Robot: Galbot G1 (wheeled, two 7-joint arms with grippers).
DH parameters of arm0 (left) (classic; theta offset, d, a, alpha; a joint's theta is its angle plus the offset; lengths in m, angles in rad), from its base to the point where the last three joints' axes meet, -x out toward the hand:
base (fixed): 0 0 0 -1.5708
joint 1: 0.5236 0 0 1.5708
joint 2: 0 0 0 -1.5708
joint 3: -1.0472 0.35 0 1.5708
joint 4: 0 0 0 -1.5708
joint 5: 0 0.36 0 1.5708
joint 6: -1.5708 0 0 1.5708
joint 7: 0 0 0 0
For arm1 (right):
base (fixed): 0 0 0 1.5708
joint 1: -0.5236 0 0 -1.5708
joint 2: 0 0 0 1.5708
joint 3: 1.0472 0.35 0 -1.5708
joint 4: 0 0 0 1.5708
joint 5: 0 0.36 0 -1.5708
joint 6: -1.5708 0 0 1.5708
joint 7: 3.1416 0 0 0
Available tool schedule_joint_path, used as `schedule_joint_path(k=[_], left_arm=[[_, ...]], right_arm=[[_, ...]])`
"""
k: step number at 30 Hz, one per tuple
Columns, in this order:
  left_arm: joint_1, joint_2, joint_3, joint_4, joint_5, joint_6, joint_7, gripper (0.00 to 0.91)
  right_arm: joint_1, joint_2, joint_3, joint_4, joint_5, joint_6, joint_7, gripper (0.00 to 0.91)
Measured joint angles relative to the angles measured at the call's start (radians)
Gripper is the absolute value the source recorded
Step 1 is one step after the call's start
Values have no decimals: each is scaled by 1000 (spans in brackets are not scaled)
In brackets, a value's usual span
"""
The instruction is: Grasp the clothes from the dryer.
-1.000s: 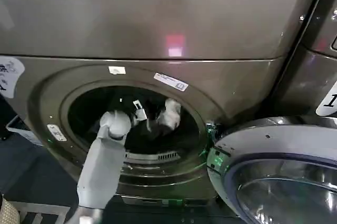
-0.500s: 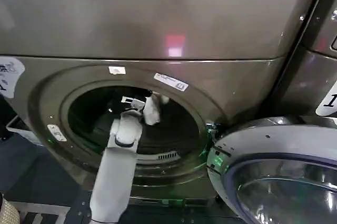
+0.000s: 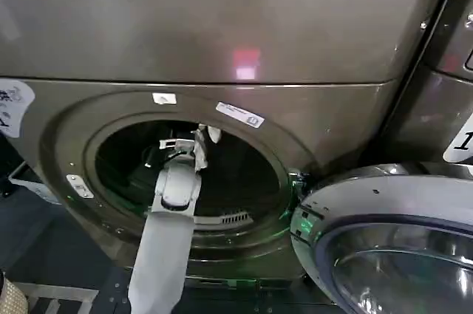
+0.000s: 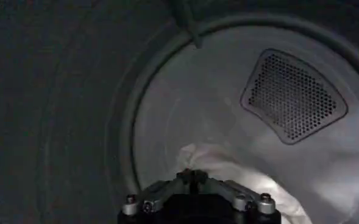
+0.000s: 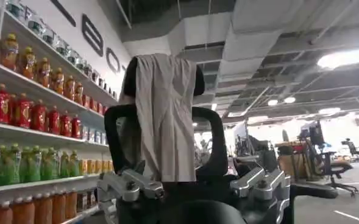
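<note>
Inside the wide round porthole of the large bronze-grey front-loading dryer [image 3: 222,41], my left gripper [image 3: 185,148] is reaching from the end of its pale grey arm, which is rising from the lower edge of the head view and crossing the drum's front lip. Its jaws are closing on the small soft bundle of pale grey and white clothes [image 3: 201,145], and I am seeing the fabric hanging clear of the drum floor, in the upper middle of the opening, just below a white rectangular sticker [image 3: 239,114] on the door ring. From the left wrist view I am looking past the dark gripper body [image 4: 194,179] at the same pale cloth [image 4: 228,176], pinched at the fingertips and spreading out beyond them, with the drum's light rear wall and a dark perforated vent panel [image 4: 294,94] lying behind it.

To the right of the machine, the round glass-and-chrome door [image 3: 392,240] is standing swung fully open, and a red light [image 3: 246,63] is glowing on the flat panel above the porthole.

My right gripper [image 5: 194,185] is staying away from the dryer: in its own wrist view the fingers are standing spread apart and holding nothing, pointing toward a black chair with a beige cloth draped over its back [image 5: 165,115], beside shelves of coloured drink bottles [image 5: 36,115]
</note>
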Motion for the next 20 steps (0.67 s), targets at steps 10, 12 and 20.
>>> schedule_joint_path(k=[10, 12, 20], left_arm=[[8, 0, 0, -12, -5, 2, -9, 0], [10, 0, 1, -15, -5, 2, -9, 0], [12, 0, 2, -22, -7, 1, -10, 0]], right_arm=[[0, 5, 12, 8, 1, -12, -2, 907], [-1, 5, 14, 10, -1, -17, -2, 907], [-2, 6, 18, 16, -7, -28, -3, 907]])
